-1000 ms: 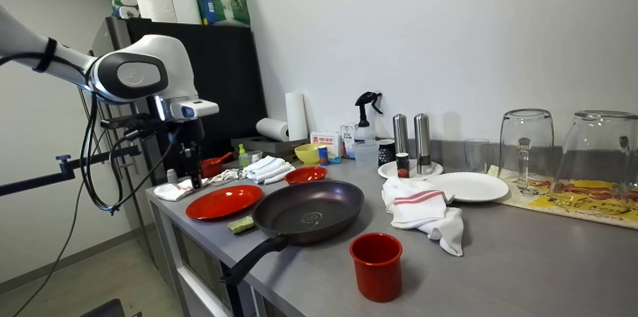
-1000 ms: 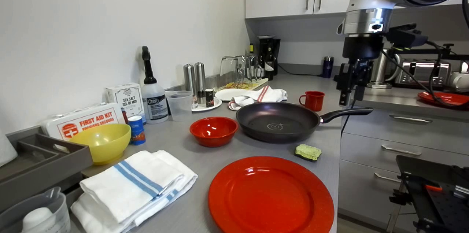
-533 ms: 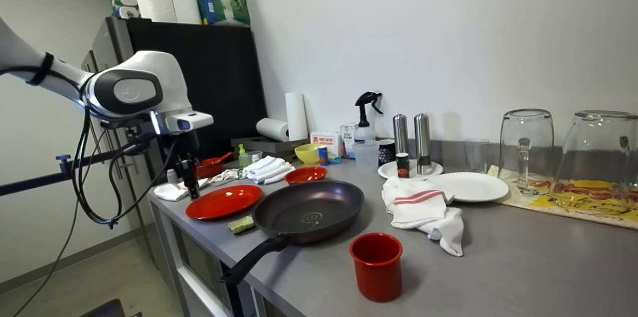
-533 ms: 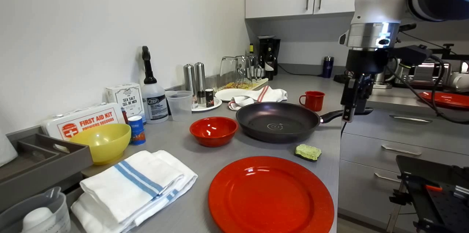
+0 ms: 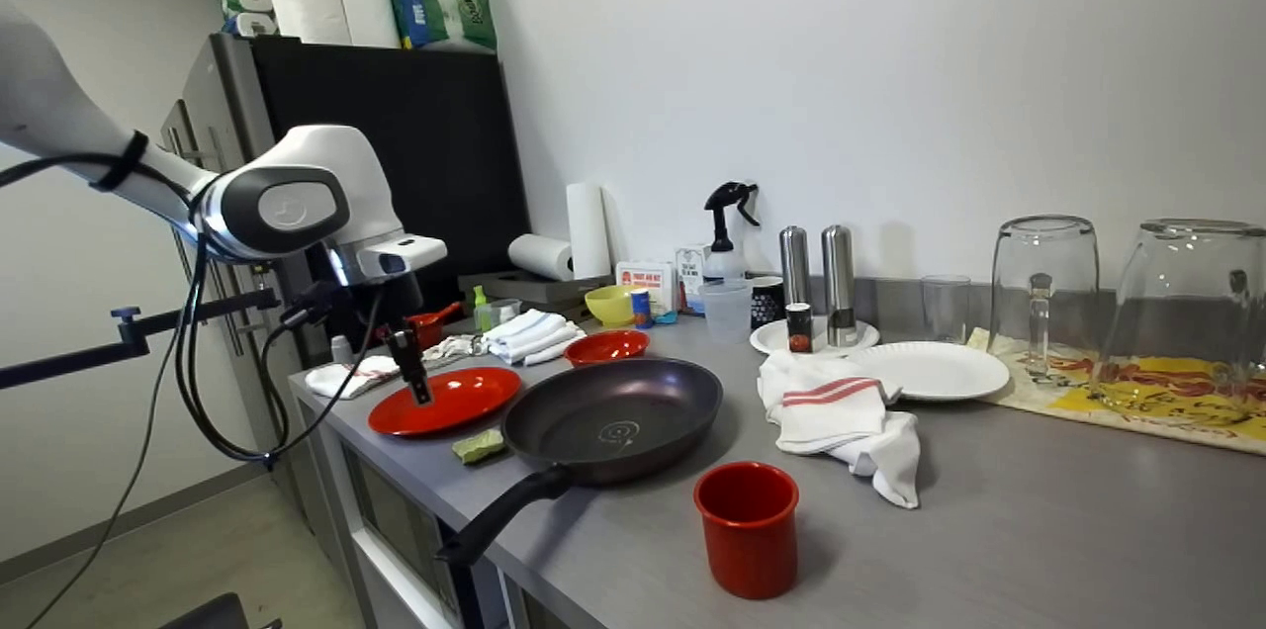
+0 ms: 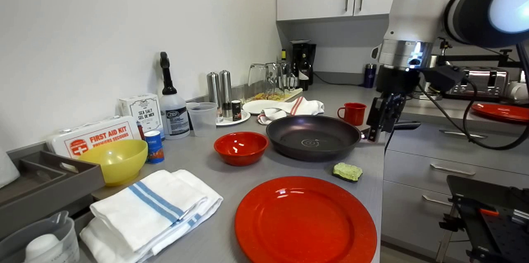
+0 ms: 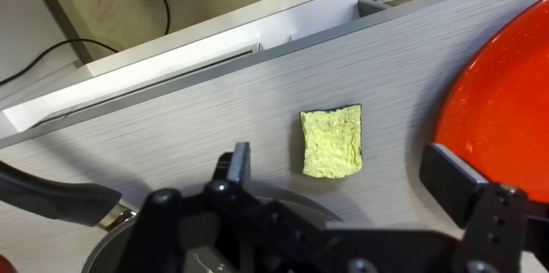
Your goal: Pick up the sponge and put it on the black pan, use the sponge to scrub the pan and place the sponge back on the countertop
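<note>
The claw [image 7: 341, 163] hangs above the grey worktop [image 5: 989, 530], its jaws spread wide apart. A yellow-green sponge [image 7: 332, 144] lies between the black pan [image 6: 314, 138] and a red plate [image 6: 306, 219].

A: A yellow-green rectangular sponge [image 7: 332, 144] shows a rough, pitted face against the smooth, finely streaked, matt grey counter [image 7: 180, 131].

B: And the round black frying pan [image 6: 312, 138]?

A: Smooth, with a faint sheen; its silver metal collar [image 7: 118, 214] is shiny, its long black handle [image 7: 70, 201] plastic by its look.

B: The round red plate [image 6: 306, 219] gleams, highly glossy; folded white blue-striped towels [image 6: 153, 211] read as soft cloth.
</note>
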{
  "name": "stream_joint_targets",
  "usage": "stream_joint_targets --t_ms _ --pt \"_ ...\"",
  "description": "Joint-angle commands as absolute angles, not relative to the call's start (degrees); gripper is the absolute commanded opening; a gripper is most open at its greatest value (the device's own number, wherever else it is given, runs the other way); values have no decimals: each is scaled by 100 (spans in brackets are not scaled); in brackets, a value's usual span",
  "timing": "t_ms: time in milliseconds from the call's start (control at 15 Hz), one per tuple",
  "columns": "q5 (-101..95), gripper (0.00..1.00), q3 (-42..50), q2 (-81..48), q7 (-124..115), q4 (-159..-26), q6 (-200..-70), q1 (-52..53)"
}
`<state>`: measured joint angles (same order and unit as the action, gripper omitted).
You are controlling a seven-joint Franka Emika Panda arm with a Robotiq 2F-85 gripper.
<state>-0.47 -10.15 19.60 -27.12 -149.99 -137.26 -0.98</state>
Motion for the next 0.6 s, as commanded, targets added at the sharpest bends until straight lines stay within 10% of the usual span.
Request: stream_joint_targets --t_ms 0,533 --pt "-345 100 -1099 1366 -3064 -14739 -14058 -210" --pt "-369 100 -1068 693 -3715 -14375 -14151 18"
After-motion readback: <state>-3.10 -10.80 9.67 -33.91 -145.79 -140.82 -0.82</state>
